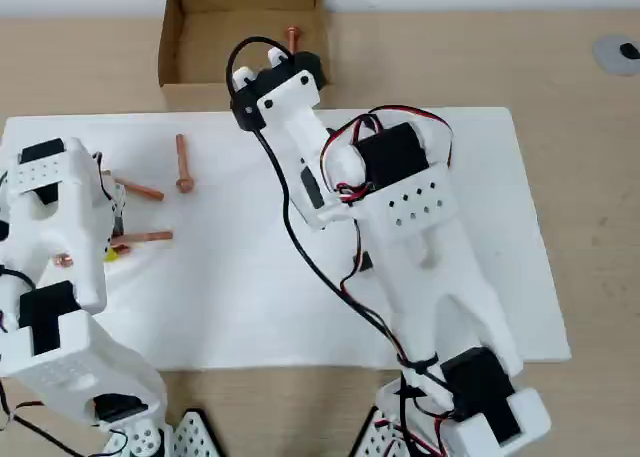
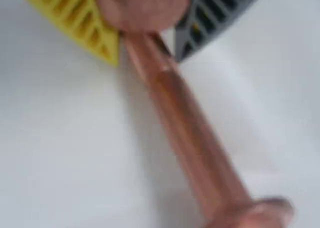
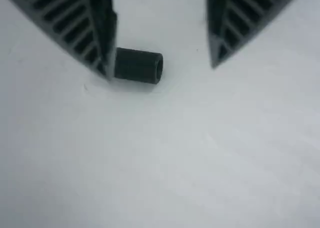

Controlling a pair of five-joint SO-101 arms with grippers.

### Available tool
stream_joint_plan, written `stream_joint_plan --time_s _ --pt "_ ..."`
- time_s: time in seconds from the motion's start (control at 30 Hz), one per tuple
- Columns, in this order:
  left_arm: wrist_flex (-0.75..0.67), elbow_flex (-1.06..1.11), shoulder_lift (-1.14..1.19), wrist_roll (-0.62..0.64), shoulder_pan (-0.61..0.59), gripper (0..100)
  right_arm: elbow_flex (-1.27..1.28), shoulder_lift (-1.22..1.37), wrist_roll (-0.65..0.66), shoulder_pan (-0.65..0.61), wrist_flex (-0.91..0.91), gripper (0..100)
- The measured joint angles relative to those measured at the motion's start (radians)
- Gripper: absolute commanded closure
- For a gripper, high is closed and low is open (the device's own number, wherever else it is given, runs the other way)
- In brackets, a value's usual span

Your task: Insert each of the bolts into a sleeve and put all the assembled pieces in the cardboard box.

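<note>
Currently the pairing step is in hand, with no insertion made. The left gripper [image 2: 147, 53] has its yellow and dark fingers pinched on one end of a copper bolt [image 2: 190, 133]. Another bolt's shaft runs out over the white mat [image 1: 250, 297] to a flanged head.

The right gripper [image 3: 162, 63] has its fingers spread above a black sleeve [image 3: 137, 65]. The sleeve lies on its side, partly hidden behind one finger and touched by neither.

At least three loose bolts [image 1: 183, 162] lie on the mat near the left arm. The cardboard box [image 1: 175, 37] stands beyond the mat's far edge.

Assessment: the next move calls for closing squarely on the sleeve without rolling it, lifting it, and lining its bore up with the bolt's free end.
</note>
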Motion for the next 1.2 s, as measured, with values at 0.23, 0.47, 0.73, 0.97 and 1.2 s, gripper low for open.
stream_joint_plan --time_s 0.23,0.47,0.73,0.97,1.2 --pt "0.069 -0.127 -0.002 -0.195 0.038 99 0.0 0.0 0.0 0.0 0.0 83.6" --pt "0.184 -0.25 -0.002 -0.324 0.127 99 0.0 0.0 0.0 0.0 0.0 83.6" --pt "0.23 -0.258 -0.002 -0.411 0.14 99 0.0 0.0 0.0 0.0 0.0 83.6" --pt "0.238 -0.258 -0.014 -0.637 0.141 99 0.0 0.0 0.0 0.0 -0.006 83.6" --pt "0.238 -0.258 -0.244 -0.761 0.141 99 0.003 0.0 0.0 0.046 -0.04 83.6"
